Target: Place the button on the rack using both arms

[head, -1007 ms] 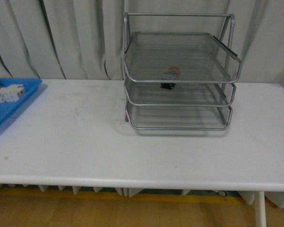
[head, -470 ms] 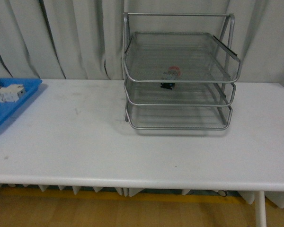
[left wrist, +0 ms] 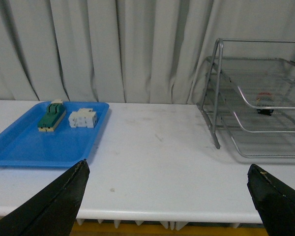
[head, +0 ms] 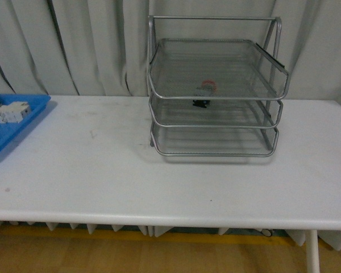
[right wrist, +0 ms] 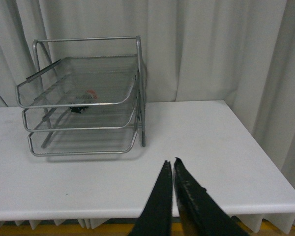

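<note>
Button sitting in the wire rack's middle tray.
Left gripper spread wide, right gripper pinched closed, both empty, hovering around 6 o'clock of the table.

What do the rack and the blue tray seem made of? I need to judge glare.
The rack looks like silver metal wire mesh on a rod frame, slightly shiny. The blue tray looks like smooth moulded plastic, judging by its uniform colour and soft sheen.

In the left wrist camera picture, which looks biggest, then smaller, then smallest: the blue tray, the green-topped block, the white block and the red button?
1. Blue tray
2. Green-topped block and white block: too alike to rank
3. Button, smallest, though it sits farther away in the rack
</note>
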